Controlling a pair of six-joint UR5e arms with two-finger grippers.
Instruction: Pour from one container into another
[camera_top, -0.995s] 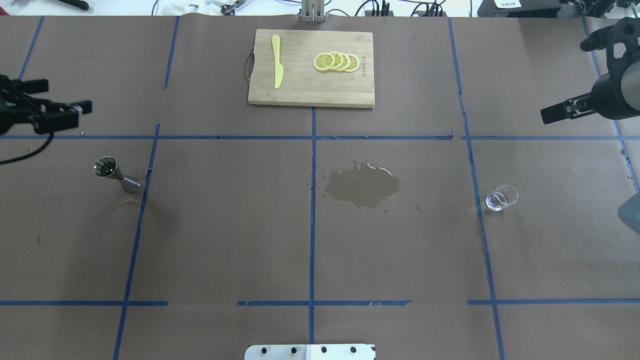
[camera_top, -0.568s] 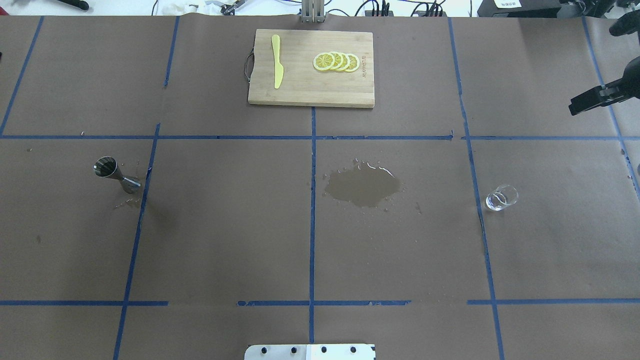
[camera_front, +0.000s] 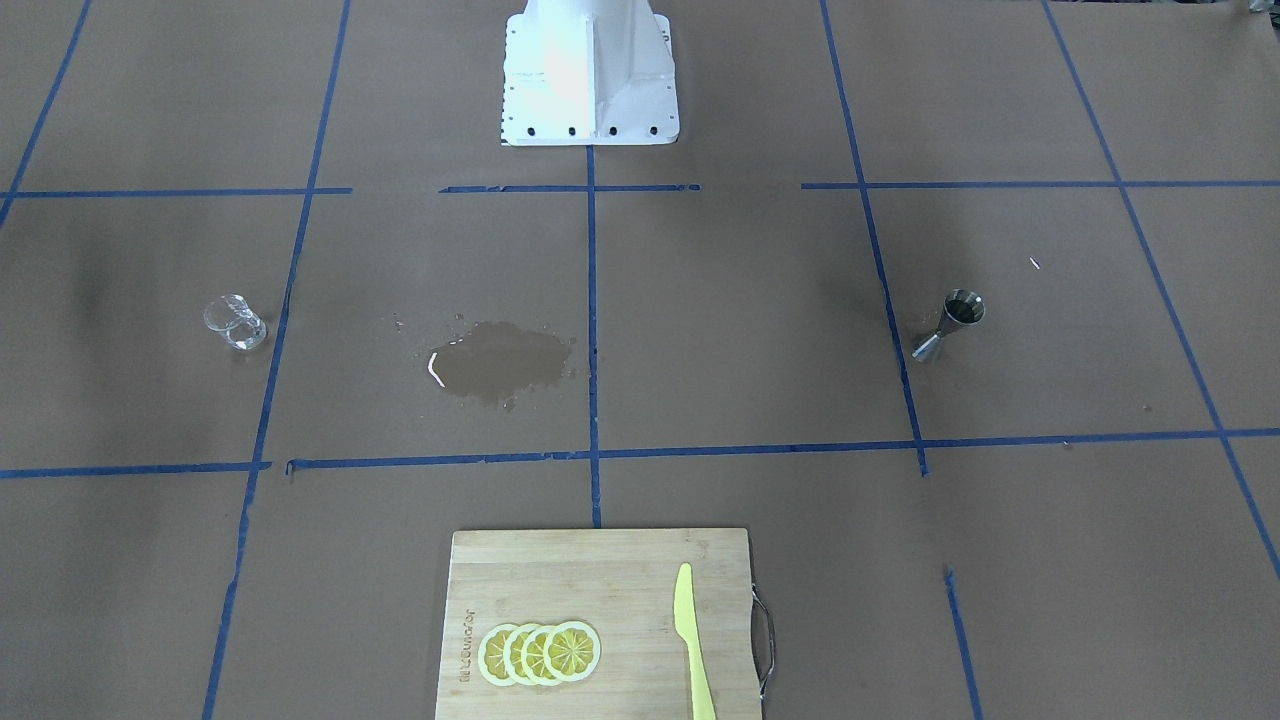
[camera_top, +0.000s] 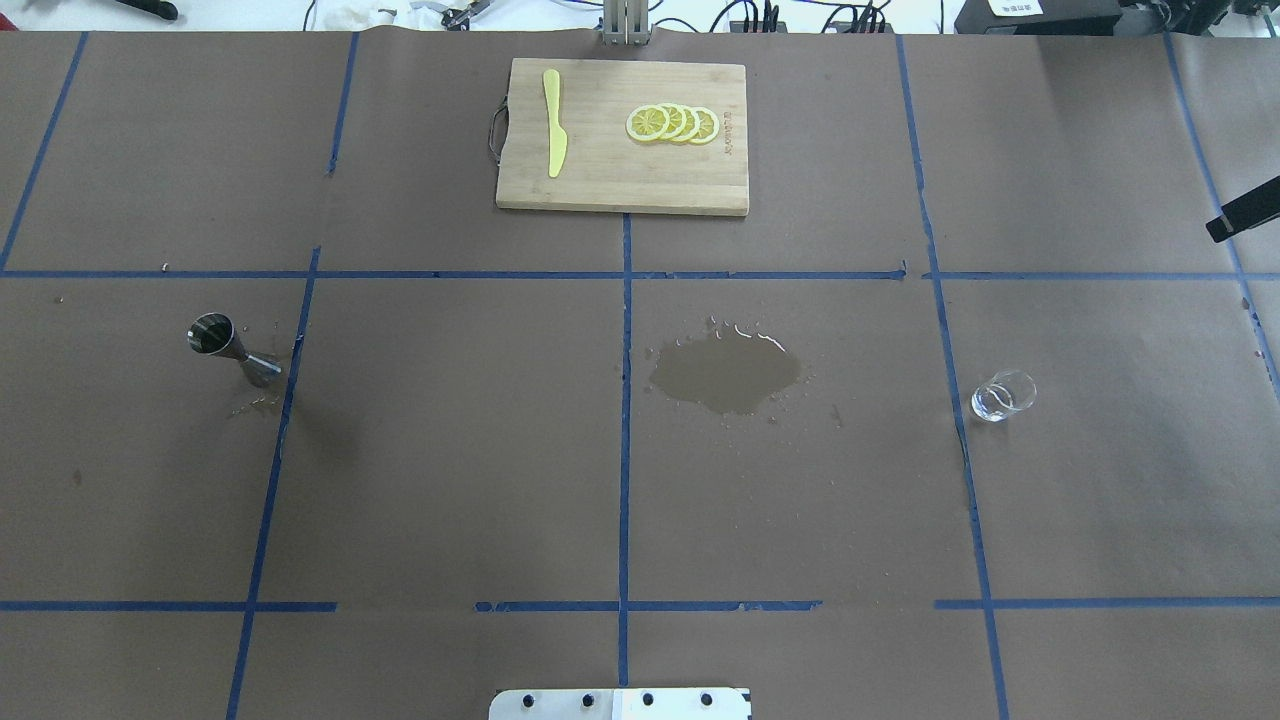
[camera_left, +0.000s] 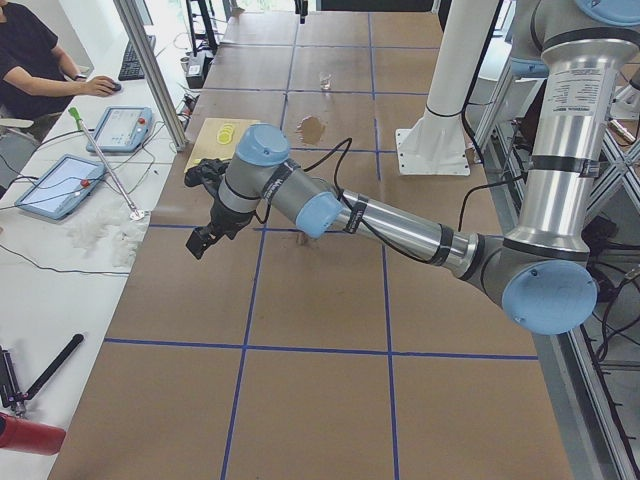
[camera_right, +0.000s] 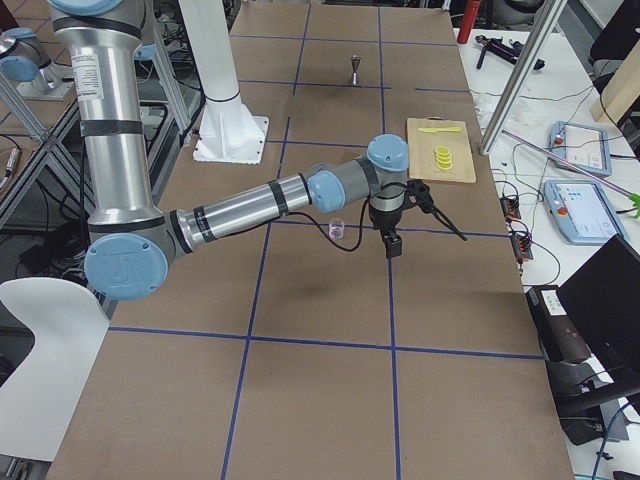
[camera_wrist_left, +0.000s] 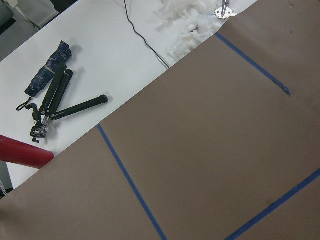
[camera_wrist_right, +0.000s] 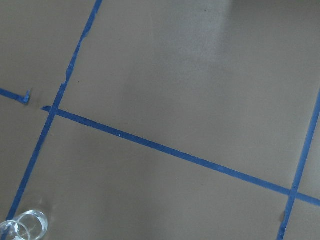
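The clear glass tumbler stands alone on the right of the brown paper; it also shows in the front view and at the right wrist view's bottom left corner. The steel jigger stands by itself on the left. My right gripper hovers well behind and to the right of the tumbler. Only one finger crosses the overhead edge, with nothing beside its tip, so it is open. My left gripper hangs past the jigger near the table's end; whether it is open or shut I cannot tell.
A wet spill darkens the paper between tumbler and jigger. A wooden cutting board with lemon slices and a yellow knife lies at the far middle. Small drops sit beside the jigger.
Both arms have swung outward. The left gripper has left the overhead view on its left side, and the right gripper has slid right until only one finger remains. Tumbler and jigger have not moved.
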